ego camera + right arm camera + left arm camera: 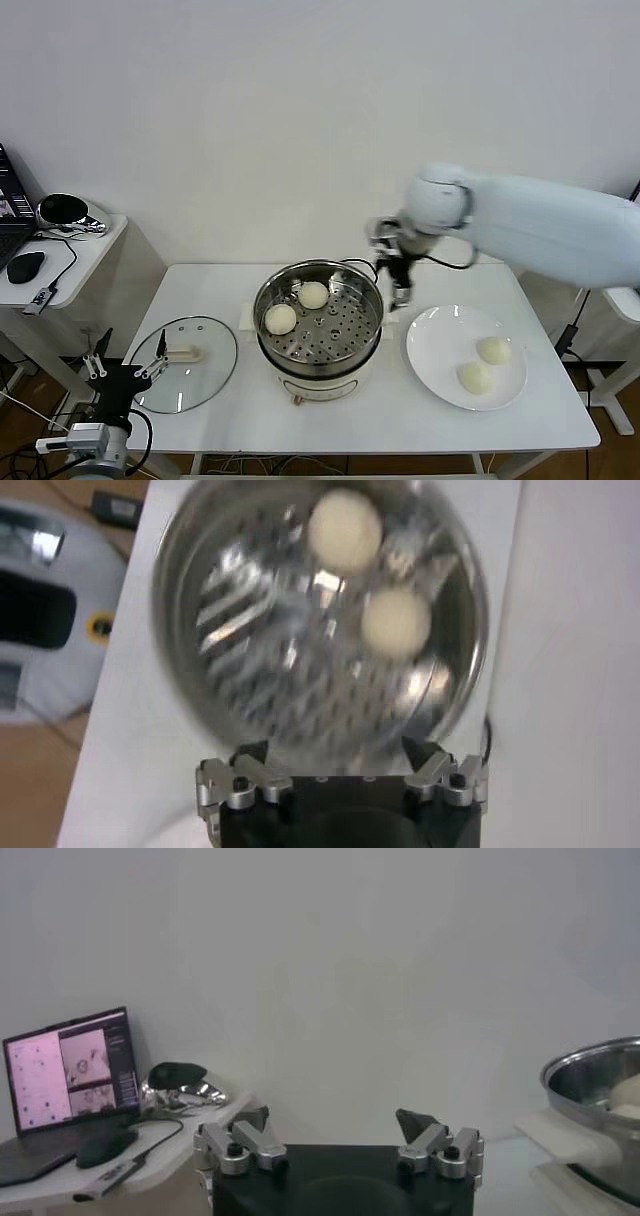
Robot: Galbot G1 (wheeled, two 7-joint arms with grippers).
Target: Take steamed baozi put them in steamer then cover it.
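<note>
The steel steamer (372,335) stands mid-table on its white base, with two baozi (313,295) (280,319) on its perforated tray. They also show in the right wrist view (345,531) (395,621). Two more baozi (494,350) (475,377) lie on the white plate (432,345) to the right. The glass cover (210,375) with its cream handle (185,353) lies flat on the table's left. My right gripper (400,297) is open and empty, just above the steamer's right rim. My left gripper (124,366) is open and empty, held up over the table's left corner.
A side table (90,250) at the far left holds a laptop (70,1078), a mouse (25,266) and a shiny object (64,210). A cable runs behind the steamer. A white wall closes the back.
</note>
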